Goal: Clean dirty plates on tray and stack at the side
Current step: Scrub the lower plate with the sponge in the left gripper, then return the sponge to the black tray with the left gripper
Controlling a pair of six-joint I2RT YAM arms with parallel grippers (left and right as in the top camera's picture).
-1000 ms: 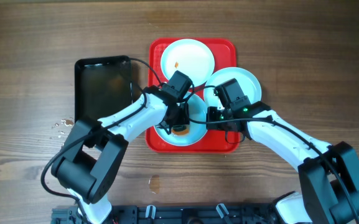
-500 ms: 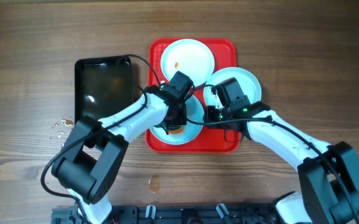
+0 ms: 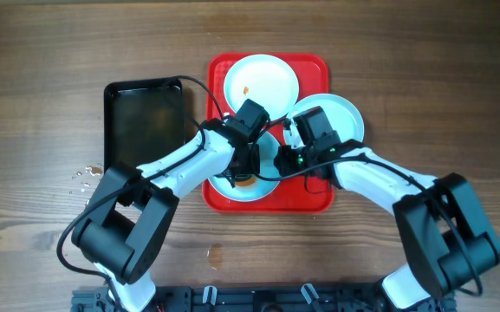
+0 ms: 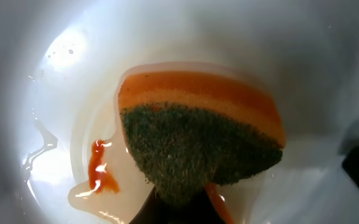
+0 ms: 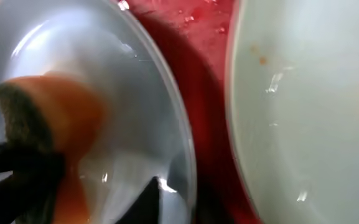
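The round, shallow white plate nearest the robot (image 3: 262,186) is sitting at the front of the large red rectangular plastic tray (image 3: 219,201). The orange sponge with a dark green scouring face (image 4: 198,130) is pressing on its wet centre, beside a red sauce smear (image 4: 99,169) floating in a thin puddle. The left gripper (image 3: 246,172) is pinching that sponge from above and is keeping almost the same spot as a second ago. The right gripper (image 3: 288,149) is the one changing. It is sliding leftward off the right-hand white plate (image 3: 343,117) toward the near plate's rim, with one dark finger (image 5: 151,191) showing over that rim; whether it is clamping or gaping I cannot tell. It is probably bracing the plate for scrubbing, so cleaning is only beginning. The far white plate (image 3: 261,80) is carrying its orange speck, and nothing is stacked yet. Outward, a black rectangular tray (image 3: 109,121) is lying left of the red one on the brown wooden table (image 3: 423,52), with water droplets (image 3: 83,173) near its corner. Nothing of the room is showing.
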